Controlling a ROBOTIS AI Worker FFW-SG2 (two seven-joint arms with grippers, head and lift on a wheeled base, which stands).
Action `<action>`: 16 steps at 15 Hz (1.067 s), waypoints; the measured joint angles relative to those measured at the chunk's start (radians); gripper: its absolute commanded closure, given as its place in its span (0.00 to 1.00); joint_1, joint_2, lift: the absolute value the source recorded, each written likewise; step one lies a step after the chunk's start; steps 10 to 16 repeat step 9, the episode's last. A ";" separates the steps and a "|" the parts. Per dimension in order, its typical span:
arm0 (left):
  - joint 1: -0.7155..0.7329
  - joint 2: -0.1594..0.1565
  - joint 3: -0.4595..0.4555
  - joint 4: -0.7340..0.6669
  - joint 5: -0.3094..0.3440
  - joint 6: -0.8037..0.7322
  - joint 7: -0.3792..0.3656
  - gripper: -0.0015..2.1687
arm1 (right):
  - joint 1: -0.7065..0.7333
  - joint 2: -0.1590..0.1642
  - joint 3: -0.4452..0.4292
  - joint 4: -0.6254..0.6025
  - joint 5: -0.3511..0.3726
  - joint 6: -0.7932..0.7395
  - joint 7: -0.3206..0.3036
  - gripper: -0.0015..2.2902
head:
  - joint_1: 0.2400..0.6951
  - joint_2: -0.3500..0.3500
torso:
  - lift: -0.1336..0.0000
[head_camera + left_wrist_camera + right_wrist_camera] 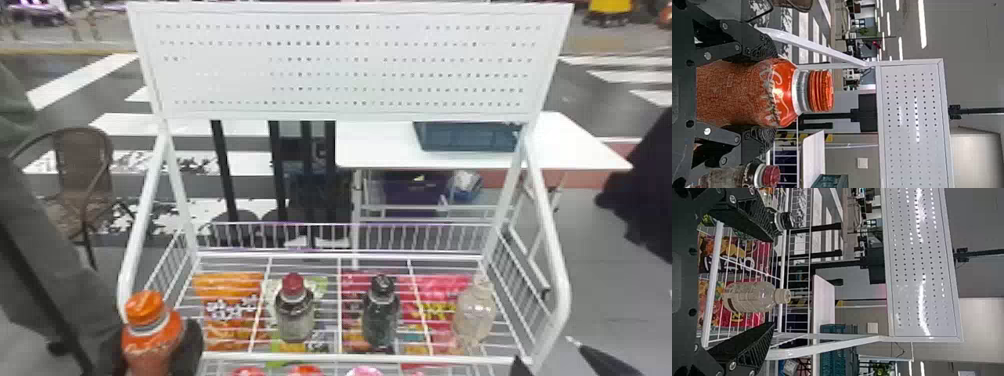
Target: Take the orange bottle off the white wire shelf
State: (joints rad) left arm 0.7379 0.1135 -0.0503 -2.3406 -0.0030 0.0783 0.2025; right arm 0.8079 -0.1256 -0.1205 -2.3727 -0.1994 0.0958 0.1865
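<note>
"Where's the orange plastic bottle with the ridged orange cap [152, 334]?"

"At the front left corner of the white wire shelf [425, 358], roughly upright, in the left gripper [773, 94]. Its black fingers close on the body from both sides, below the shoulder."

"So which step is this?"

"The taking-off, I'd judge, with the grasp made. The base is hidden, so I can't tell whether it's clear of the wires."

"And the next move?"

"Probably draw it farther back from the front edge, lifting if it needs height, and mind the side rail."

"How's the arm set?"

"Low at the front left, fingers pointing forward and the wrist looking about level."

"And the right gripper [772, 282]?"

"Near the front right corner, fingers wide and empty, facing the clear, pale-capped bottle [750, 297]."
</note>
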 measured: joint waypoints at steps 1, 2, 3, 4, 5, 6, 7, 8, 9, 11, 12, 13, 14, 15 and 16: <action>0.002 0.000 0.001 0.000 0.000 -0.001 0.000 0.65 | 0.002 0.000 0.000 -0.001 0.000 -0.001 0.001 0.06 | 0.57 0.50 | 1.00; 0.004 0.000 0.001 -0.001 0.000 -0.002 0.000 0.65 | 0.004 0.000 -0.001 -0.002 0.000 -0.001 0.002 0.06 | 0.57 0.50 | 1.00; 0.006 0.000 0.001 -0.002 0.000 -0.002 0.000 0.65 | 0.006 0.001 -0.001 -0.004 0.000 -0.002 0.002 0.06 | 0.57 0.50 | 1.00; 0.007 0.000 0.001 -0.004 0.000 -0.002 0.000 0.65 | 0.007 0.001 -0.001 -0.006 0.000 -0.003 0.002 0.06 | 0.57 0.50 | 1.00; 0.008 0.000 0.001 -0.005 0.000 -0.004 0.000 0.65 | 0.008 0.001 -0.001 -0.008 0.000 -0.003 0.002 0.06 | 0.57 0.50 | 1.00; 0.009 0.000 0.001 -0.006 0.000 -0.005 0.000 0.65 | 0.009 0.001 -0.001 -0.010 0.000 -0.004 0.002 0.06 | 0.57 0.50 | 1.00; 0.009 0.000 0.001 -0.006 0.001 -0.006 0.000 0.65 | 0.011 0.001 -0.001 -0.011 0.000 -0.004 0.002 0.06 | 0.57 0.50 | 1.00; 0.010 0.000 0.001 -0.006 0.001 -0.008 0.000 0.65 | 0.013 0.001 -0.001 -0.012 0.000 -0.004 0.002 0.06 | 0.57 0.50 | 1.00; 0.010 0.000 0.001 -0.007 0.001 -0.008 0.000 0.65 | 0.014 0.001 -0.002 -0.013 0.000 -0.005 0.002 0.06 | 0.57 0.50 | 1.00; 0.010 0.000 0.001 -0.007 0.001 -0.008 0.000 0.65 | 0.014 0.001 -0.002 -0.013 0.000 -0.005 0.002 0.06 | 0.57 0.50 | 1.00; 0.010 0.000 0.001 -0.007 0.001 -0.008 0.000 0.65 | 0.014 0.001 -0.002 -0.013 0.000 -0.005 0.002 0.06 | 0.57 0.50 | 1.00; 0.010 0.000 0.001 -0.007 0.001 -0.008 0.000 0.65 | 0.014 0.001 -0.002 -0.013 0.000 -0.005 0.002 0.06 | 0.57 0.50 | 1.00; 0.010 0.000 0.001 -0.007 0.001 -0.008 0.000 0.65 | 0.014 0.001 -0.002 -0.013 0.000 -0.005 0.002 0.06 | 0.57 0.50 | 1.00; 0.010 0.000 0.001 -0.007 0.001 -0.008 0.000 0.65 | 0.014 0.001 -0.002 -0.013 0.000 -0.005 0.002 0.06 | 0.57 0.50 | 1.00; 0.010 0.000 0.001 -0.007 0.001 -0.008 0.000 0.65 | 0.014 0.001 -0.002 -0.013 0.000 -0.005 0.002 0.06 | 0.57 0.50 | 1.00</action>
